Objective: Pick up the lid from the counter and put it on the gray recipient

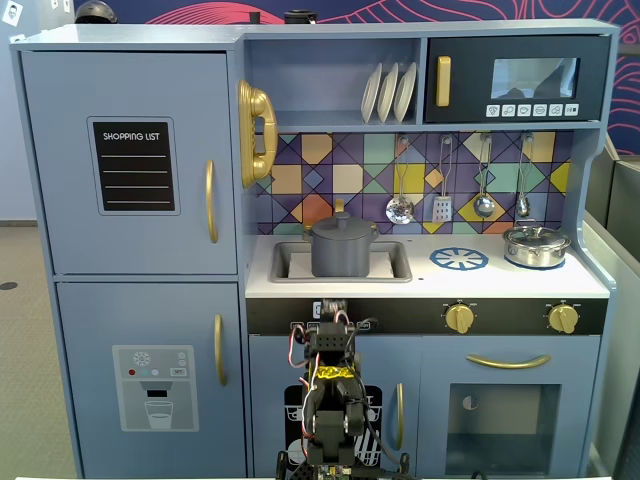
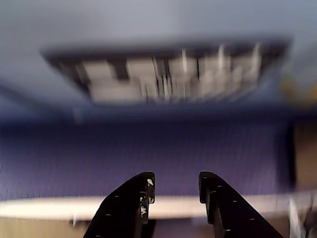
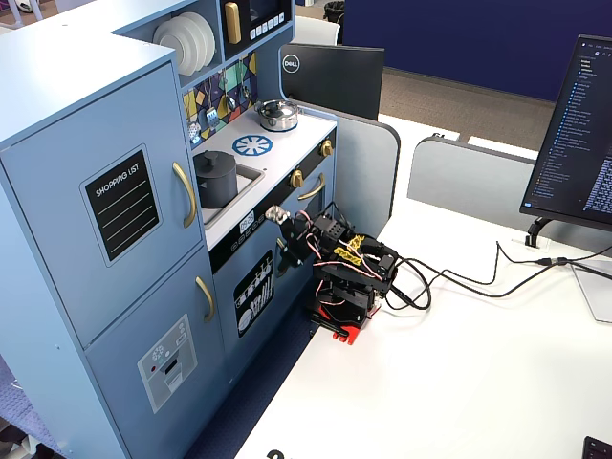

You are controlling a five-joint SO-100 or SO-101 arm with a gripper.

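A pale blue toy kitchen (image 1: 130, 160) fills the front fixed view and stands at the left edge of a white bench (image 3: 459, 382) in the side fixed view. Its left side is a tall fridge with a "SHOPPING LIST" board (image 1: 133, 166) and gold handles; on the right are a shelf of white plates (image 1: 388, 92), a microwave (image 1: 518, 79) and a coloured tile wall hung with utensils. On the bench to the right in the side view stand a monitor (image 3: 577, 134) and trailing cables (image 3: 459, 279). The counter (image 1: 430, 280) has a sunken sink (image 1: 290, 262) at its left, and the pot (image 1: 341, 247) stands in that sink, upright. The lid (image 1: 341, 225) lies flat on the pot's top, knob up, covering it. Right of the sink is a blue-and-white burner mark (image 1: 459, 259), and further right a smaller silver pot (image 1: 536, 245) with its own lid, well apart from the gray pot. Below the counter are gold knobs (image 1: 459, 318) and an oven door. The arm (image 3: 344, 273) is folded low in front of the cabinet, below the counter edge and clear of the pot. In the blurred wrist view the pincer (image 2: 176, 186) rises from the bottom edge, its two black fingers (image 2: 141, 191) standing slightly apart with nothing between them.
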